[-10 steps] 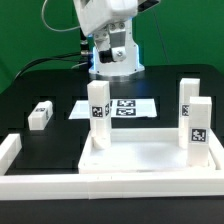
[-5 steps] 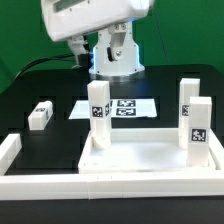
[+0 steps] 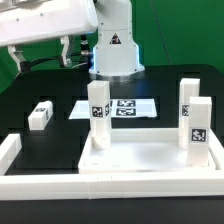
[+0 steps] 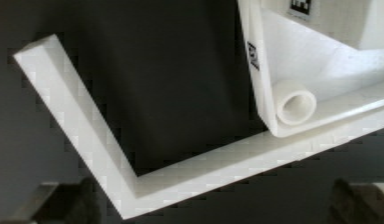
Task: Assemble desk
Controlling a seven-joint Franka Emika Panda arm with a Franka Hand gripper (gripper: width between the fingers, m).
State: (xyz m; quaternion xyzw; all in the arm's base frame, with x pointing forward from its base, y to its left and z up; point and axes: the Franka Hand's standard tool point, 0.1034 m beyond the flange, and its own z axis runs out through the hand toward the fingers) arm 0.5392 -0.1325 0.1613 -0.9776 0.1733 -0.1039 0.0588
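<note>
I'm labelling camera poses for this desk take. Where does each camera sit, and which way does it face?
Exterior view: off the arm, across the table from the robot's base, facing it and angled down at the tabletop; the base and the open gripper show.
Wrist view: on the wrist, looking down past blurred fingertips at a corner socket of the tabletop.
Shared: the tabletop and the border bar.
</note>
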